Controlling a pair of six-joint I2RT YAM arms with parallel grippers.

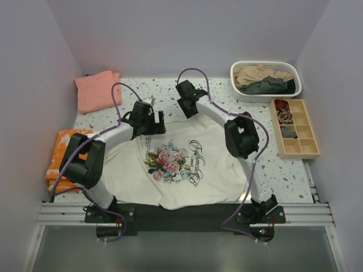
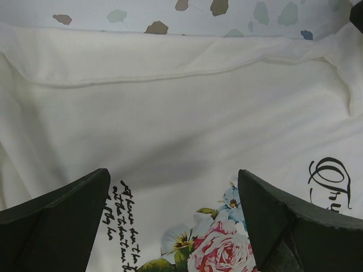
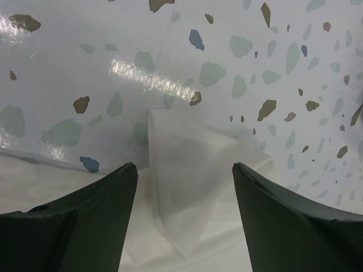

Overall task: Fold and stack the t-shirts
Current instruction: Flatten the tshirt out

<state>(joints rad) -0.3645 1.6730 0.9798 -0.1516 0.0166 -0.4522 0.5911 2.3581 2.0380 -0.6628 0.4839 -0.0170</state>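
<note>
Your left tool (image 2: 173,173) fills the bottom of its wrist view with two dark fingers (image 2: 62,215) set as wide apart as they go. Nothing is between them but the cream t-shirt (image 1: 218,175) lying below. I cannot tell whether the tips touch the cloth.

That shirt is spread flat and print-up in the middle of the surface (image 1: 159,90), between both arms, probably so each tool can take one side for a fold. From above, the left tool (image 1: 148,122) sits over the shirt's far left shoulder and the right tool (image 1: 187,105) over its far edge, near the neck.

The right tool (image 3: 184,167) is also wide open and has hold of nothing. A loose flap of cream cloth (image 3: 181,187) lies on the surface between its fingers, a likely place to pinch.

Further out, a salmon-pink t-shirt (image 1: 97,90) lies folded at the far left, which looks like the start of the stack. An orange cloth (image 1: 61,148) lies at the left edge. The white basket (image 1: 264,64) at the far right holds a tan t-shirt (image 1: 258,73) and a dark grey t-shirt (image 1: 273,86), apparently waiting their turn. A wooden organiser (image 1: 278,136) sits just nearer than the basket.
</note>
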